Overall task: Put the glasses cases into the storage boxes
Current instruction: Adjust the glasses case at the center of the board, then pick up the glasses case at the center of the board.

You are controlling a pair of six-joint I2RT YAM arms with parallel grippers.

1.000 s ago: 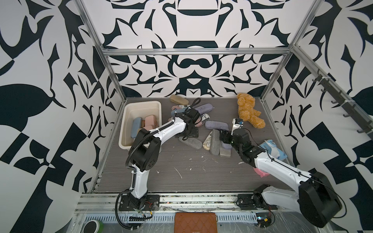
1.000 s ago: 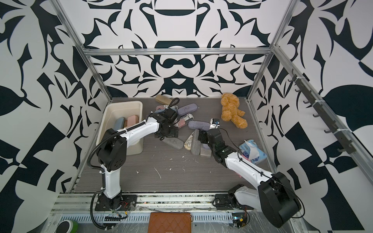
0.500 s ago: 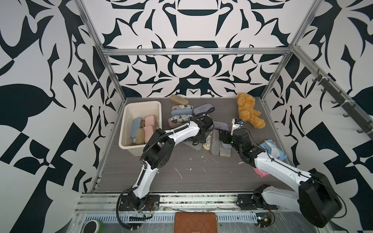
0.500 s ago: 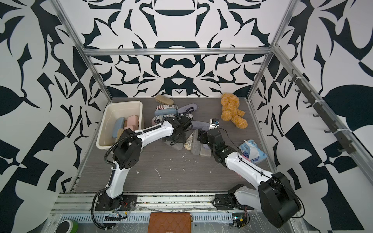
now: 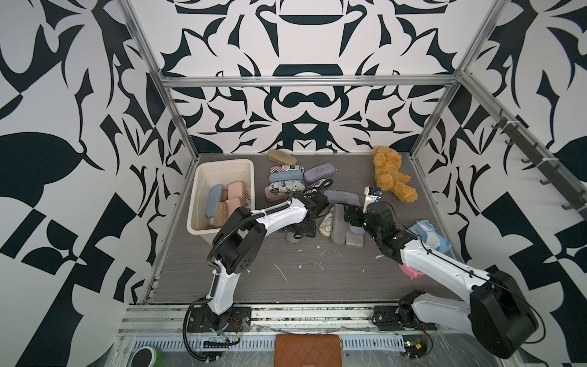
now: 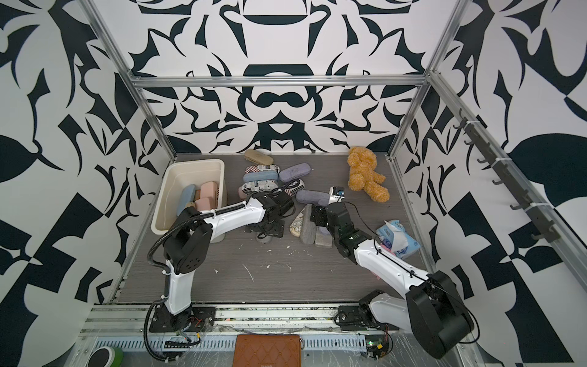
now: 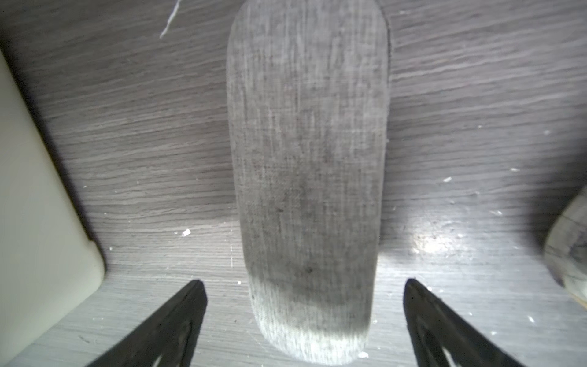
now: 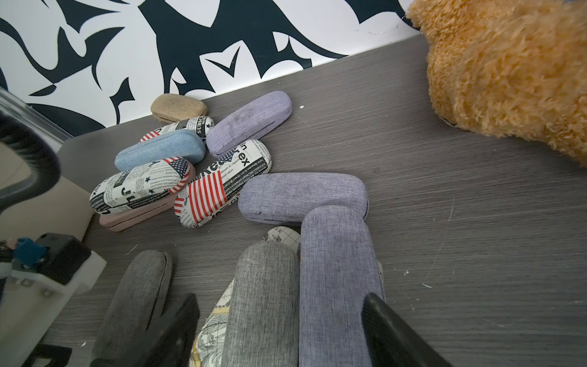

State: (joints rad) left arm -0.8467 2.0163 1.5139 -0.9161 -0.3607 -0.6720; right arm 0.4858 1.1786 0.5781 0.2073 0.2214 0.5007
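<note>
Grey glasses case (image 7: 305, 178) lies flat on the counter (image 7: 127, 127) beside the cream tub (image 7: 38, 190), long axis running between the released left jaws. Right jaws, released, straddle two parallel cases (image 8: 263, 302) farther off.

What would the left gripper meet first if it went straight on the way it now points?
Probably the grey glasses case: one end lies between the open jaws of the left gripper. The fingertips flank it, so they may reach the table beside it; depth is unclear.
</note>
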